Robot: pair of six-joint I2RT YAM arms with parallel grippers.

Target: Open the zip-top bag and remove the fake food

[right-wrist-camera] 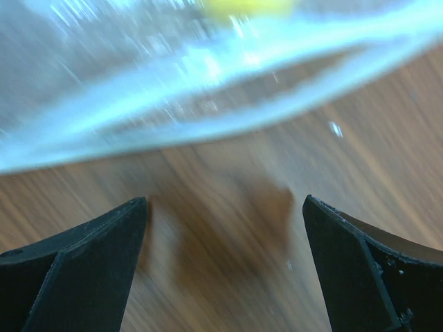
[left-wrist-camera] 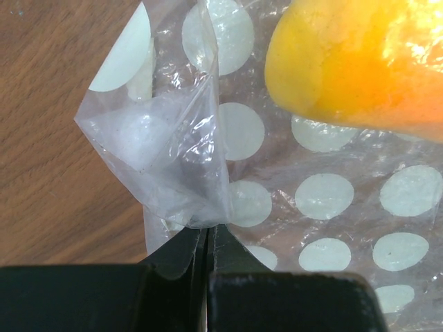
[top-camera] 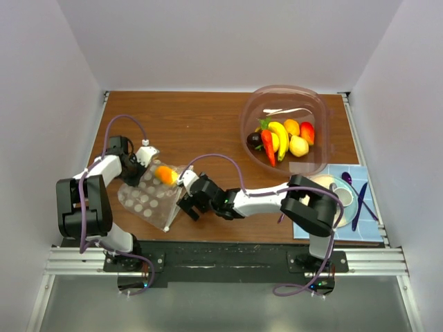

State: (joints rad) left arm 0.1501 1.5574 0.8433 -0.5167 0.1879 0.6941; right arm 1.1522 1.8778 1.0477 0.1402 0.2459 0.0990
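Note:
The clear zip-top bag [top-camera: 149,197] with white dots lies on the table at the left. One yellow-orange toy fruit [top-camera: 165,173] sits in it near its top. My left gripper [top-camera: 138,160] is shut on a bunched corner of the bag [left-wrist-camera: 176,166], and the fruit [left-wrist-camera: 360,62] shows close by. My right gripper [top-camera: 185,200] is open and empty just right of the bag, low over the wood; the bag's blurred edge [right-wrist-camera: 208,76] fills the top of its view. Several more fake foods [top-camera: 282,138] lie in the clear pinkish bowl [top-camera: 315,104].
A blue mat [top-camera: 367,221] at the right front holds a plate with a cup [top-camera: 344,197], a purple spoon [top-camera: 356,185] and other cutlery. The bowl stands at the back right. White walls close in the table's sides.

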